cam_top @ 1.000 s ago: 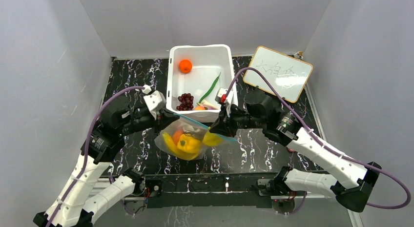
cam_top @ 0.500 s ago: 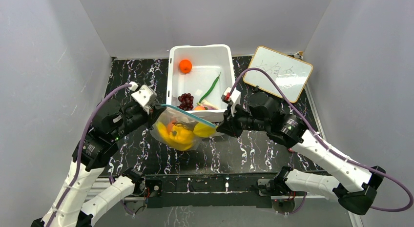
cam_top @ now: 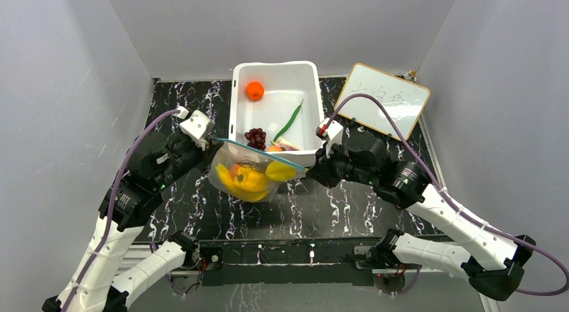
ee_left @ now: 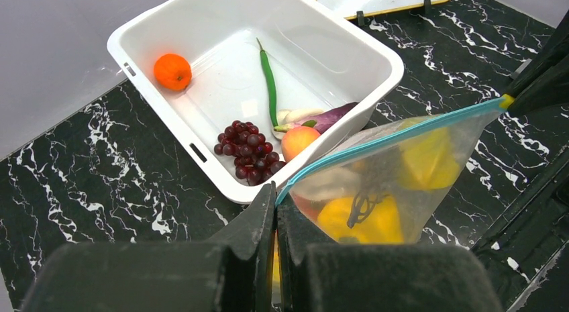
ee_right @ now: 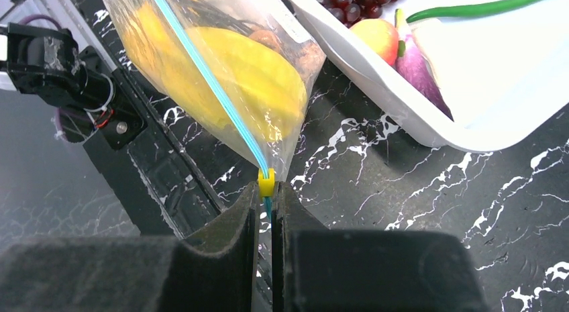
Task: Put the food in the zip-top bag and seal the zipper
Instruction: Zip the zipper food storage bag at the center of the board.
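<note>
The clear zip-top bag hangs stretched between both grippers in front of the tub, holding yellow and orange toy food. Its teal zipper strip runs taut between them. My left gripper is shut on the bag's left end. My right gripper is shut on the right end, at the yellow slider. An orange, dark red grapes, a green pod, a peach-like fruit and a purple vegetable lie in the white tub.
A small whiteboard leans at the back right beside the tub. The black marbled tabletop is enclosed by grey walls on three sides.
Both grippers have pulled apart, stretching the bag's mouth straight and taut. The bag moved back toward the tub; the right gripper moved right.
</note>
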{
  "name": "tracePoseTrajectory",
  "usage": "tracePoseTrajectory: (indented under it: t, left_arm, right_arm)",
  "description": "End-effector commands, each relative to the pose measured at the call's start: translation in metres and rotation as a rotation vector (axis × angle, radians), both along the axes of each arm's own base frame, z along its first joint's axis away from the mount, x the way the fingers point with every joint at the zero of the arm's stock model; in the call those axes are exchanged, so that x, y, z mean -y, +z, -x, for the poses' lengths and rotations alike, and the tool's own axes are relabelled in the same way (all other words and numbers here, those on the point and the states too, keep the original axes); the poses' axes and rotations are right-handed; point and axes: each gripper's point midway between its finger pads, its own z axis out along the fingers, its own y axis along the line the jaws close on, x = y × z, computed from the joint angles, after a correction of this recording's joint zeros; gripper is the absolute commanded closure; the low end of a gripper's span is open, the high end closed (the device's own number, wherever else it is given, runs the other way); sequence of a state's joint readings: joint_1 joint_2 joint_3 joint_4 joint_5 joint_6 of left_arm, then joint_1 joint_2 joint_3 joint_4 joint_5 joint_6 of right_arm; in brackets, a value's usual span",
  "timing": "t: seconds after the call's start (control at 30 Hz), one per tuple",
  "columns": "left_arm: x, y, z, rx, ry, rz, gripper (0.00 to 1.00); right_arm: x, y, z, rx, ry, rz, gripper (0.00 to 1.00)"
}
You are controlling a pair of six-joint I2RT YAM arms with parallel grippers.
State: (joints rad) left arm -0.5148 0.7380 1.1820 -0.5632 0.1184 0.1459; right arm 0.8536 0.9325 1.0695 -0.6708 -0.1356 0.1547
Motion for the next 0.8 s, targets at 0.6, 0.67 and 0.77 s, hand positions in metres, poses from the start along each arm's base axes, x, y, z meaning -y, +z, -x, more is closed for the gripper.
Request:
tracePoseTrajectory:
  t: [0.6, 0.67, 0.77]
  left_arm:
    - [-0.033, 0.022, -0.029, 0.09, 0.237, -0.008, 1.0]
    - [-0.049, 0.02, -0.034, 0.099, 0.324, -0.035, 1.0]
    - [-0.073, 0.014, -0.04, 0.115, 0.461, -0.073, 1.0]
  right_arm:
    - [0.0, 0.058, -0.023, 0.073, -0.165, -0.199, 0.34]
    - [0.002, 0.061, -0.021, 0.081, -0.167, -0.206, 0.25]
    - [0.004, 0.063, -0.02, 0.08, -0.173, -0.211, 0.09]
